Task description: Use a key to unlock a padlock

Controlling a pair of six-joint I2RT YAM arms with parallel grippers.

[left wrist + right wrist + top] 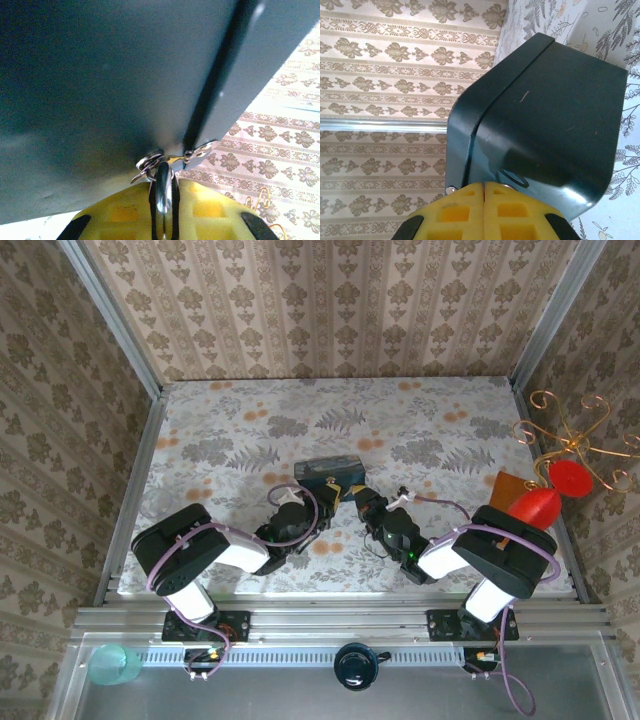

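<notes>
A table (200, 440) covered in a grey-and-orange floral cloth, seen from above, stands between walls of beige patterned wallpaper. A small rectangular blue tin (328, 470) lies at the middle of the frame. Two arms reach up from the lower edge. The left claw (330, 498) and the right claw (355, 492) meet just beside each other at the tin's near edge.

In the left wrist view, the left claw (163, 185) shows yellow pads at the bottom of the frame. They are pressed almost together on a shiny metal ring (163, 200) standing edge-on between them. Just above the ring, a small metal tab (200, 150) juts out beside a dark seam in the tin's wall.

In the right wrist view, the right claw (484, 186) is fully closed. Its yellow pads touch each other, and their tips rest against the tin's lower corner. Whether they pinch anything cannot be told.

The padlock looks to be the shiny ring held between the left claw's pads. The other small metal parts where the claws meet the tin are too blurred to name.
</notes>
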